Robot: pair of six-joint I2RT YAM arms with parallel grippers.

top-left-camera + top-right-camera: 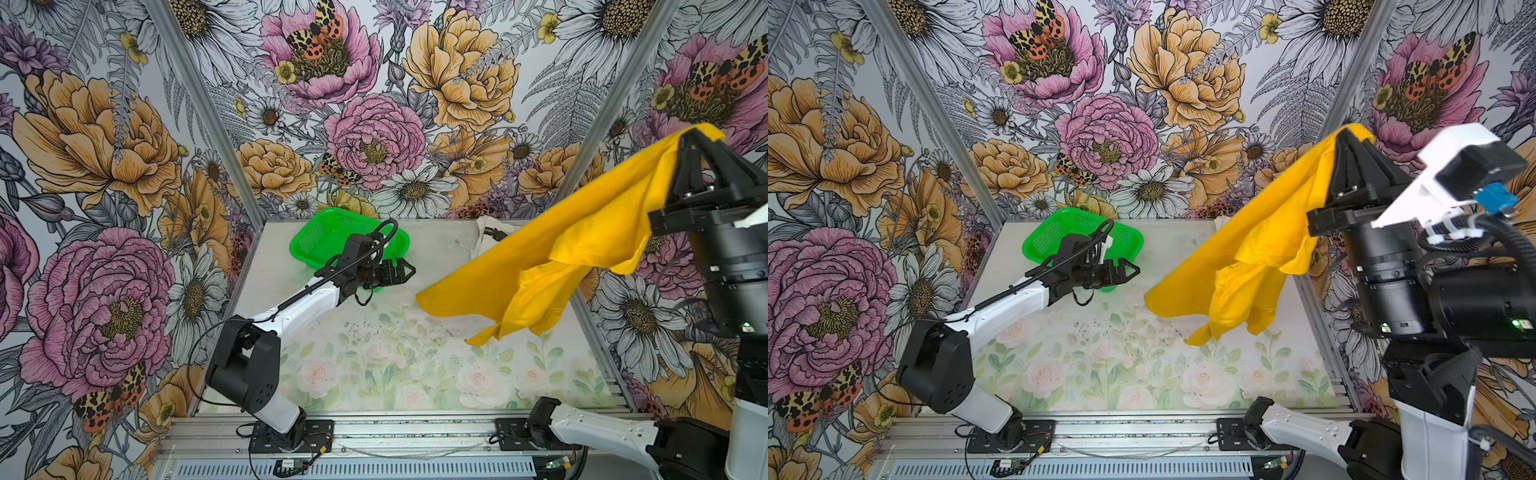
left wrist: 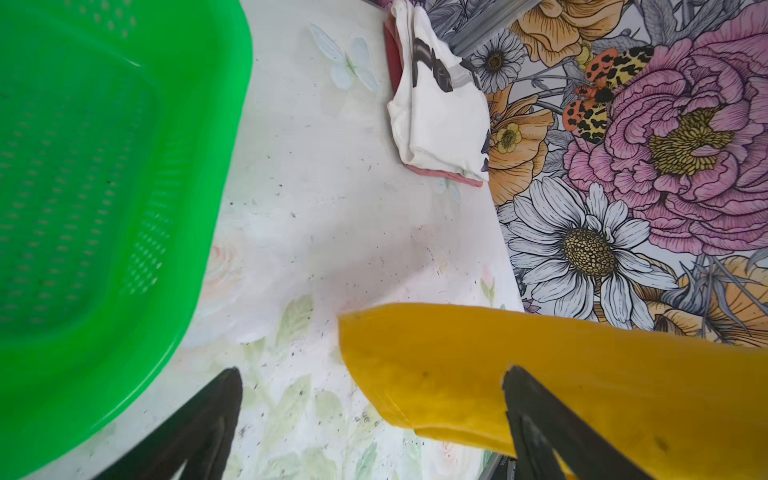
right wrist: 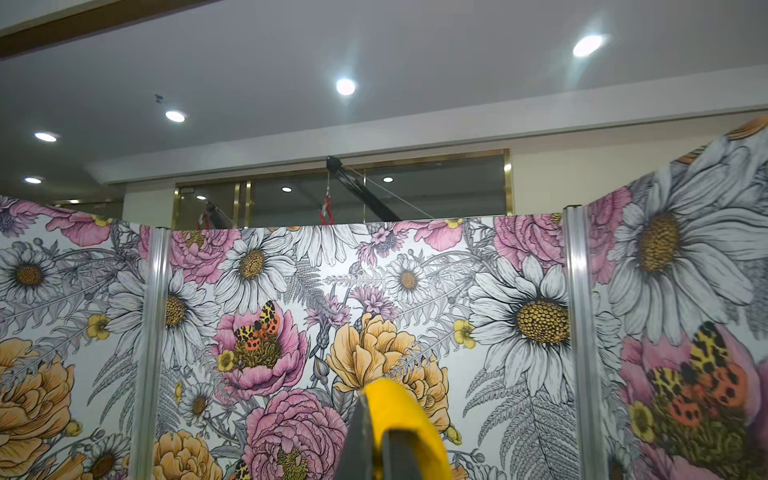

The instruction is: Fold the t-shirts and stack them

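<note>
A mustard-yellow t-shirt (image 1: 561, 257) (image 1: 1258, 266) hangs in the air on the right in both top views. My right gripper (image 1: 692, 131) (image 1: 1345, 132) (image 3: 376, 419) is raised high and shut on the shirt's top edge (image 3: 399, 407). The lowest folds hang clear of the table. My left gripper (image 1: 409, 270) (image 1: 1133, 270) (image 2: 372, 370) is open, level over the table, just left of the shirt's lower corner (image 2: 436, 374), with nothing gripped. A folded white t-shirt with black markings (image 2: 440, 120) (image 1: 486, 232) lies at the back right on a pink one (image 2: 440, 174).
A green mesh basket (image 1: 328, 237) (image 1: 1050, 237) (image 2: 104, 187) stands at the back left, right behind the left wrist. The floral table mat (image 1: 374, 365) spreads in front. Flowered walls enclose three sides, and the arm bases stand on the front rail.
</note>
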